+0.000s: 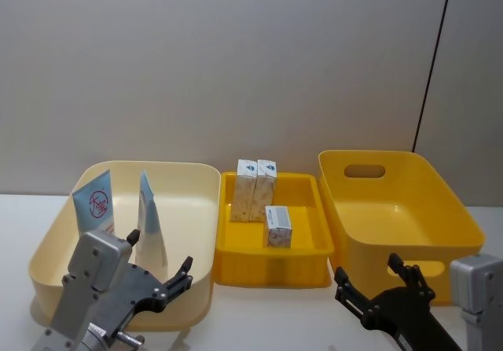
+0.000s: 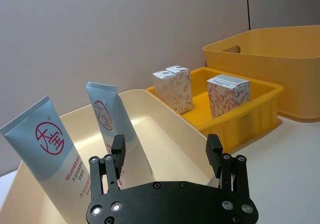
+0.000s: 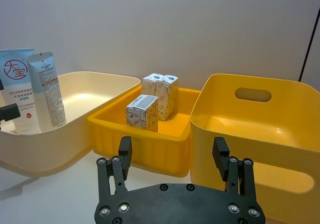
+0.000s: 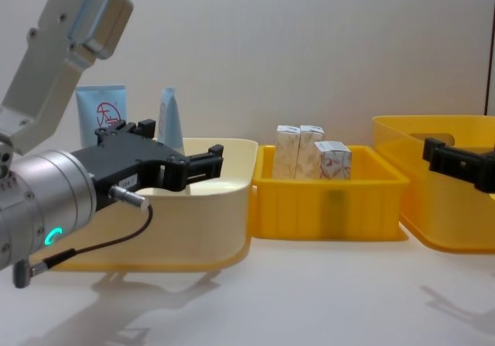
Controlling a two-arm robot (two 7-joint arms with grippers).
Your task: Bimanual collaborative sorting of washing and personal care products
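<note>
Two light-blue tubes (image 1: pixel 94 206) (image 1: pixel 149 221) with red logos stand upright in the cream bin (image 1: pixel 196 170) on the left. Three beige speckled cartons sit in the small yellow tray (image 1: pixel 271 268): two upright at the back (image 1: pixel 247 190) (image 1: pixel 266 180), and one nearer the front (image 1: pixel 277 225). My left gripper (image 1: pixel 159 257) hovers open over the cream bin's near rim, just in front of the tubes (image 2: pixel 50 144) (image 2: pixel 107 116), holding nothing. My right gripper (image 1: pixel 368 271) stands open and empty before the large yellow bin (image 1: pixel 409 210), level with its front wall (image 3: pixel 260 124).
The three containers stand side by side on a white table, cream bin left, tray (image 4: pixel 332 199) middle, large yellow bin (image 4: pixel 456 207) right. The large bin holds nothing. Bare tabletop lies in front of them. A grey wall stands close behind.
</note>
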